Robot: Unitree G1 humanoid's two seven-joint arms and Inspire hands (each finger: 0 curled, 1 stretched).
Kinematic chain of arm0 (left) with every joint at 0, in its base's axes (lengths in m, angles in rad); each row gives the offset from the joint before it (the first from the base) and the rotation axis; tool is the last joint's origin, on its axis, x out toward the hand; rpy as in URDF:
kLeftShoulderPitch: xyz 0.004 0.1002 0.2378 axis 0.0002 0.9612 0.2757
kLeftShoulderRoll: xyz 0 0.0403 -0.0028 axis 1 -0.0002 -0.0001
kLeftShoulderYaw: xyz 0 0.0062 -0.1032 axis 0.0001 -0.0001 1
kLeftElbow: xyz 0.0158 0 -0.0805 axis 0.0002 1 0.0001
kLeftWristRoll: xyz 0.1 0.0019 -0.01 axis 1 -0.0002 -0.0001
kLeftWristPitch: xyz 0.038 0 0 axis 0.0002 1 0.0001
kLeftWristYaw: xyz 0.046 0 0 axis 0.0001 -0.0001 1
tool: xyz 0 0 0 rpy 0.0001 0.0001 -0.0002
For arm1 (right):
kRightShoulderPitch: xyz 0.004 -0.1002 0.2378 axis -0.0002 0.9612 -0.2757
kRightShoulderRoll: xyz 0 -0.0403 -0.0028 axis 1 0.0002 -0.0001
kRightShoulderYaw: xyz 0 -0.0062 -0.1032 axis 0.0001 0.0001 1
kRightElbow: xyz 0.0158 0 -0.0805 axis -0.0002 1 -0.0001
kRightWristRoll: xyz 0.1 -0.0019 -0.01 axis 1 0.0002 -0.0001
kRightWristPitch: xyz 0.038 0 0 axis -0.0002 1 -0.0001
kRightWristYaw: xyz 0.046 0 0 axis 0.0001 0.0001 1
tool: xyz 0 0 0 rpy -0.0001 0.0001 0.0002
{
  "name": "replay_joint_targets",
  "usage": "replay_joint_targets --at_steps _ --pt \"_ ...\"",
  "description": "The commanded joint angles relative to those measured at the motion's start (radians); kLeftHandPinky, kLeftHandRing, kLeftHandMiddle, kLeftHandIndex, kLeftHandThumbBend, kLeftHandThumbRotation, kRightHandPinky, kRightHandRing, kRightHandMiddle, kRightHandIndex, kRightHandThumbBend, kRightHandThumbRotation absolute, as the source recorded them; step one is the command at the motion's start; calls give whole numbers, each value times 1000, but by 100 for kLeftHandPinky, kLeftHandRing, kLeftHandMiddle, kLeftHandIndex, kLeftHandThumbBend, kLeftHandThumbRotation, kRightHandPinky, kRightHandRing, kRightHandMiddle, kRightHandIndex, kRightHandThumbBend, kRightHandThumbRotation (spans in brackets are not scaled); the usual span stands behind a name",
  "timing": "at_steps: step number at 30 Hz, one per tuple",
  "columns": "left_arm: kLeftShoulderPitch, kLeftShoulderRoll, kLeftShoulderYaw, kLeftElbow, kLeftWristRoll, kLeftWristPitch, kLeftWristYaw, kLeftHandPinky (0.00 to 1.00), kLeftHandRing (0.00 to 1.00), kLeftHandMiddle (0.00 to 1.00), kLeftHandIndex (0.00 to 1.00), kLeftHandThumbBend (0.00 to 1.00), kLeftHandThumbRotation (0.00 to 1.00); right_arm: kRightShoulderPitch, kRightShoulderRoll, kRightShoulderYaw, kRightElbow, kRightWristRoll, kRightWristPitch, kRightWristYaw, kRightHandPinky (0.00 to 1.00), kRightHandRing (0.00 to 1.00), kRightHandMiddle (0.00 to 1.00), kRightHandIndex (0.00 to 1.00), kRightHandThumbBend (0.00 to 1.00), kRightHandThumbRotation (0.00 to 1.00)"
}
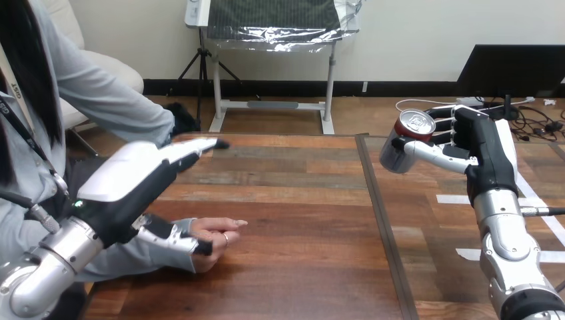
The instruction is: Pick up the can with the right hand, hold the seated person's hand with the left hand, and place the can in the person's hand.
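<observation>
A red can with a silver top is held tilted above the table's right part, with my right hand shut on it, fingers behind and thumb across its front. The person's hand rests on the wooden table at the left, fingers loosely curled. My left hand hovers over the person's wrist with its fingers straight and pointing to the right and slightly to the far side. Its thumb lies along the person's wrist and hand, touching or just above; nothing curls round it.
A dark seam runs front to back through the table, between the person's hand and the can. White tape strips mark the table's right part, beside my right forearm.
</observation>
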Motion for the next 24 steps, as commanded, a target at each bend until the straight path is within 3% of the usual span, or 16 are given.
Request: replay_joint_targets --at_steps 1,7,17,20,24 --pt "-100 41 -36 52 17 10 23 81 88 89 88 100 16 -38 -16 -14 -75 26 -35 3 40 45 50 52 75 0" --pt "-121 59 -68 74 26 58 -7 82 88 89 88 100 14 -34 -20 -20 -70 40 -41 25 42 47 51 53 74 0" --pt "-159 85 -120 147 37 53 -6 80 86 87 86 100 14 -21 -20 -16 -86 41 -39 17 41 46 50 52 75 0" --pt "-164 91 -134 148 34 88 -37 81 87 87 86 100 13 -18 -20 -14 -91 37 -30 8 41 46 50 52 75 0" --pt "-180 99 -154 192 36 74 -35 82 87 87 86 100 13 -12 -20 -13 -100 36 -27 4 41 46 50 52 75 0"
